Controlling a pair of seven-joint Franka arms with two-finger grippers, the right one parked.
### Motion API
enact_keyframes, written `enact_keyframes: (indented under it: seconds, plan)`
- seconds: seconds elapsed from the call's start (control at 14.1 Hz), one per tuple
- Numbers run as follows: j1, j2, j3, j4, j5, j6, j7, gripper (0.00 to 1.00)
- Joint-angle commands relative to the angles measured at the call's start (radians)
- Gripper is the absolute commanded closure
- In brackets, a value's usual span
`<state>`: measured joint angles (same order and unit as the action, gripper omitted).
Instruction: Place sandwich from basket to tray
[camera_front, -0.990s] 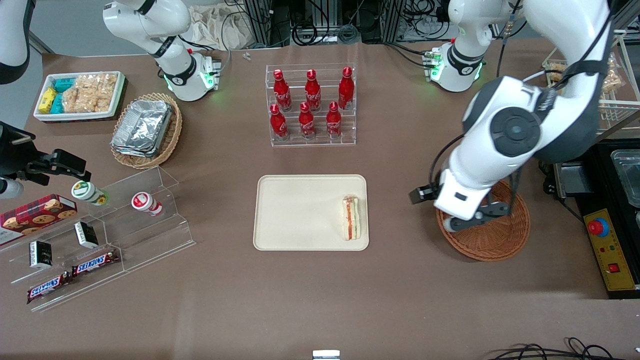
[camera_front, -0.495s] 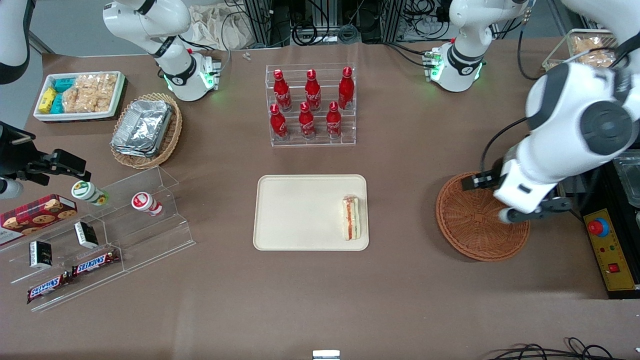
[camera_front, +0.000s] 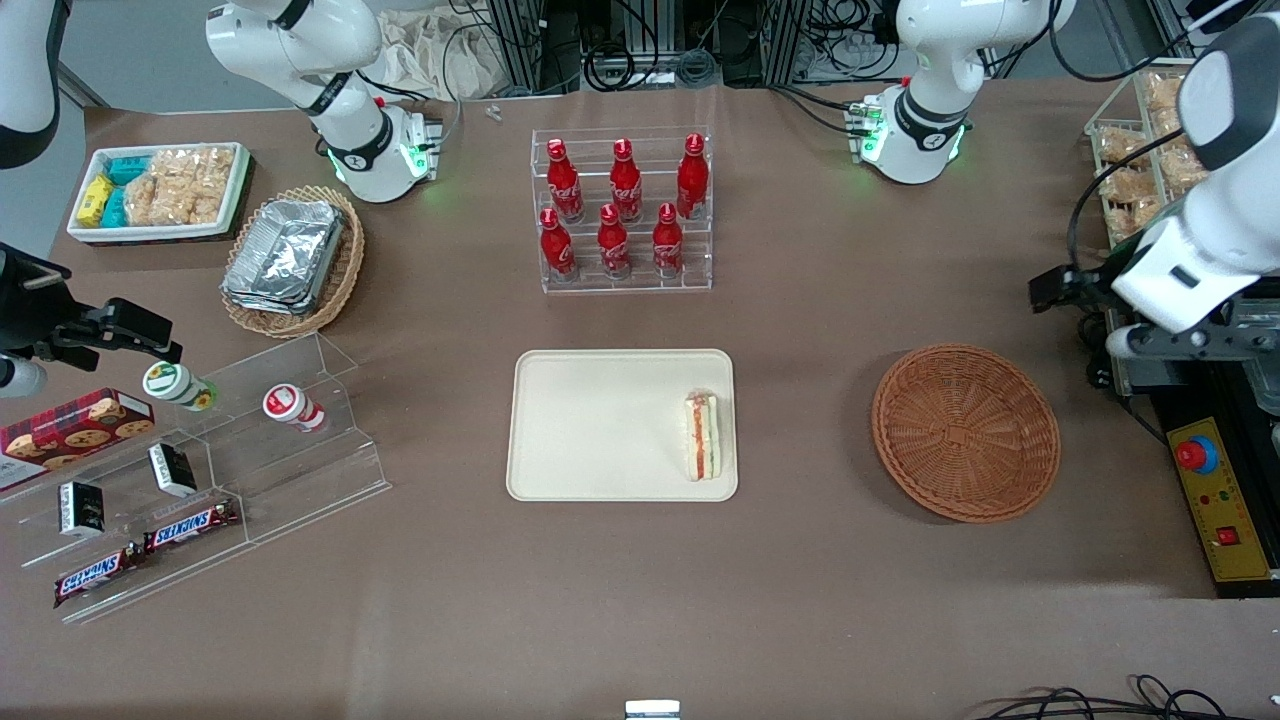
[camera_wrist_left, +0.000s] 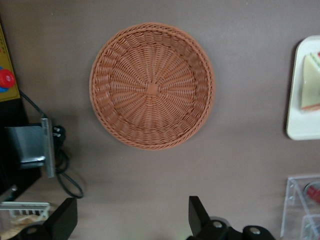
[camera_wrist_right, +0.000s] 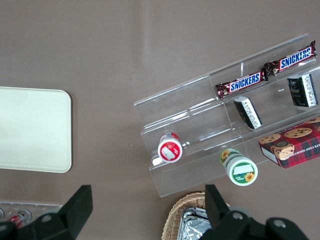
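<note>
The sandwich (camera_front: 702, 437) lies on the cream tray (camera_front: 600, 430), at the tray's end nearest the basket; it also shows in the left wrist view (camera_wrist_left: 311, 82) on the tray's rim (camera_wrist_left: 299, 127). The round reddish-brown basket (camera_front: 965, 432) is empty, as the left wrist view (camera_wrist_left: 152, 85) shows. My left gripper (camera_front: 1185, 342) hangs at the working arm's end of the table, off to the side of the basket and farther from the front camera than it. It is open and empty (camera_wrist_left: 132, 212), with its fingers wide apart.
A clear rack of red bottles (camera_front: 623, 210) stands farther from the front camera than the tray. A yellow box with a red stop button (camera_front: 1215, 495) and a wire rack of snacks (camera_front: 1140, 170) stand near my gripper. An acrylic snack stand (camera_front: 220, 470) lies toward the parked arm's end.
My gripper has moved from over the basket toward the working arm's end of the table and away from the front camera. The sandwich has stayed on the tray.
</note>
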<state>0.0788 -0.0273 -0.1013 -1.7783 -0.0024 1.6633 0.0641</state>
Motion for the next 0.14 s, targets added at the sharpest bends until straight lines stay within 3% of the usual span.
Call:
enact_keyframes:
  seconds: [0.0,0.07]
  plan:
    - [-0.018,-0.003,0.026,0.018,0.007,-0.031,0.084,0.0]
    - [-0.019,0.024,0.023,0.052,0.016,-0.045,0.114,0.0]
